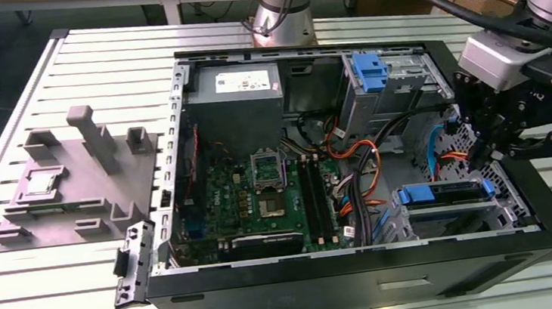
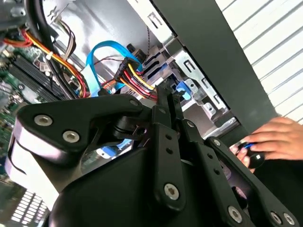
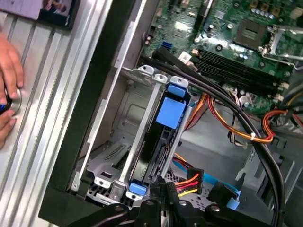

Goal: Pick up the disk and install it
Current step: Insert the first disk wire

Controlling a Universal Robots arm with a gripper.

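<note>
The disk (image 1: 442,191) stands on edge in the metal drive cage (image 1: 451,217) at the near corner of the open computer case, on the exterior view's right. In the first wrist view the disk (image 3: 161,137) shows its blue carrier frame, slotted between the cage rails. My gripper (image 1: 487,157) hovers just above and beyond the cage. In both wrist views its black fingers lie nearly closed with a small gap between them. The gripper tip (image 3: 163,187) sits near one blue end of the carrier, by the power plug. In the second wrist view the gripper (image 2: 164,92) points at a blue tab (image 2: 182,90).
A person's hand (image 3: 8,90) rests on the slatted table beside the case wall, also seen as the hand (image 2: 274,137). Coloured cables (image 1: 359,169) cross the case next to the cage. A lone blue bracket (image 1: 370,69) stands in the far bay. A grey fixture (image 1: 76,181) sits outside the case.
</note>
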